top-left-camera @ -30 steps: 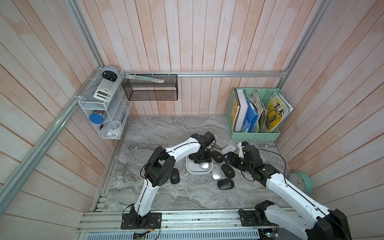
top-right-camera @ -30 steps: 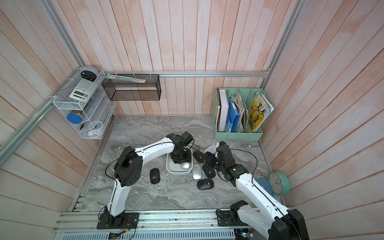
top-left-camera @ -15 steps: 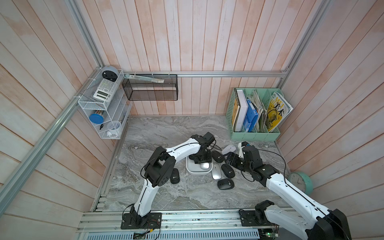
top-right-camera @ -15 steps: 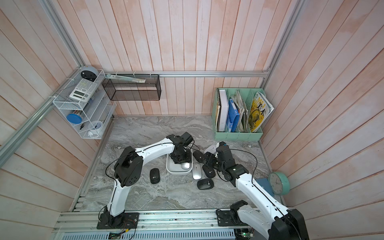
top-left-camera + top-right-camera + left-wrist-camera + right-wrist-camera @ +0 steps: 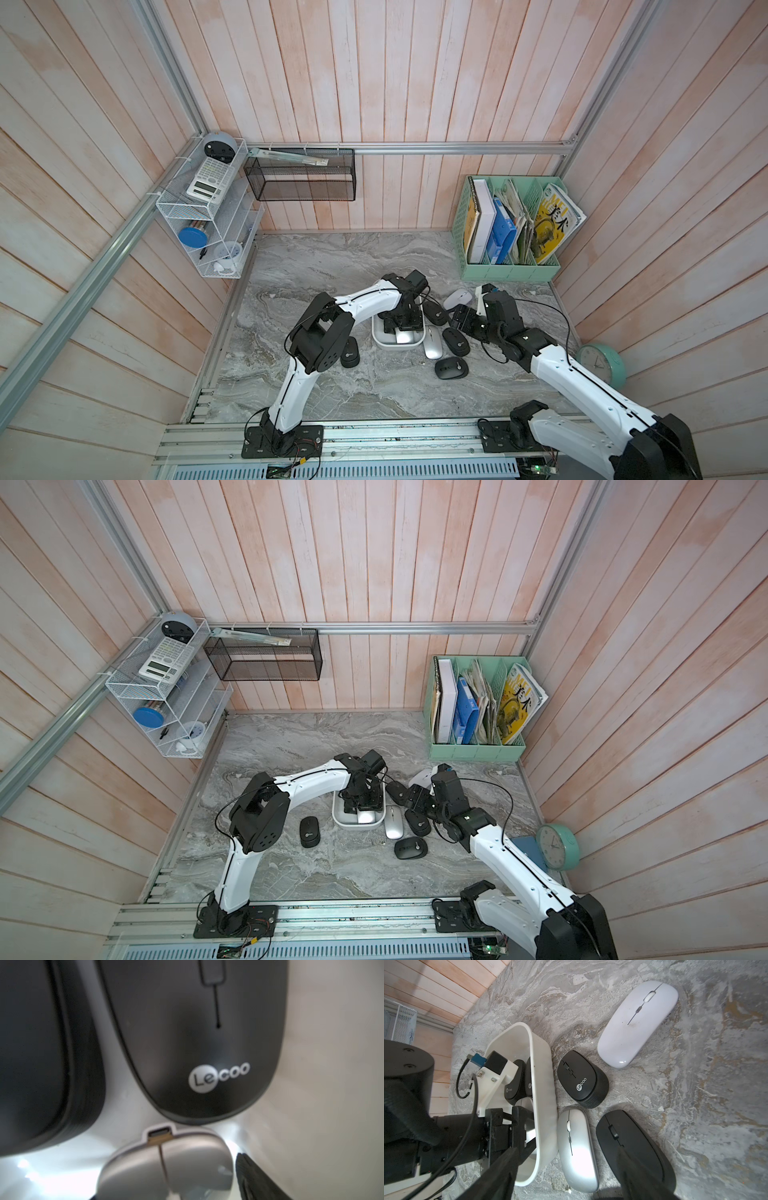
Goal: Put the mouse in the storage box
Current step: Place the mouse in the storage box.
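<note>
White storage box [image 5: 544, 1084] is sitting mid-bench [image 5: 332, 266], holding two black mice [image 5: 197, 1032] and the silver mouse [image 5: 166, 1167]. Left tool [image 5: 400, 328] is straddling that mouse inside the box; pinching or loose, I cannot tell. Right tool [image 5: 569, 1147] is hovering spread over loose mice [image 5: 581, 1078] just right.

Smooth white plastic storage box [image 5: 544, 1093]

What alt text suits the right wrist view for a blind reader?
The left gripper reaches into the white storage box, which holds two black mice and a silver one. Beside it on the marble table lie a white mouse, a ribbed black mouse, a silver mouse and a flat black mouse.
</note>
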You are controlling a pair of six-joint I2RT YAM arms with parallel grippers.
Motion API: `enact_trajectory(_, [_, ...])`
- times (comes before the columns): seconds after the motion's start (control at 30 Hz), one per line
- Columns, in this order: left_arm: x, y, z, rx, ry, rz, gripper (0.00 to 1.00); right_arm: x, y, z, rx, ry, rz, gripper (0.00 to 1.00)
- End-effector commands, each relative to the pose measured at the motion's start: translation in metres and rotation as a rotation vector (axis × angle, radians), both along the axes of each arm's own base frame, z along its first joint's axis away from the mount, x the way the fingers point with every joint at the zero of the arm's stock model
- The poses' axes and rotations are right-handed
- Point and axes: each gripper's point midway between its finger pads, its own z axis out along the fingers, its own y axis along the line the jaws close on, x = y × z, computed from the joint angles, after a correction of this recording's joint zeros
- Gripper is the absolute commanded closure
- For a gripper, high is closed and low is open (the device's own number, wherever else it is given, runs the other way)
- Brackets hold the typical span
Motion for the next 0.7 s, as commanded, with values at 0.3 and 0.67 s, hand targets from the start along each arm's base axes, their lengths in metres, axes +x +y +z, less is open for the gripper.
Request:
enact_trajectory(0.3, [-0.002,0.019,0.046,0.02,-0.081,0.01,0.0,0.013,-0.021,0.004,-0.138,0.015,-0.075,0.16])
enact_trajectory(0.67, [0.007,0.046,0.089,-0.171,-0.134,0.097,0.0,0.069,-0.048,0.012,-0.383,0.158,-0.213,0.06])
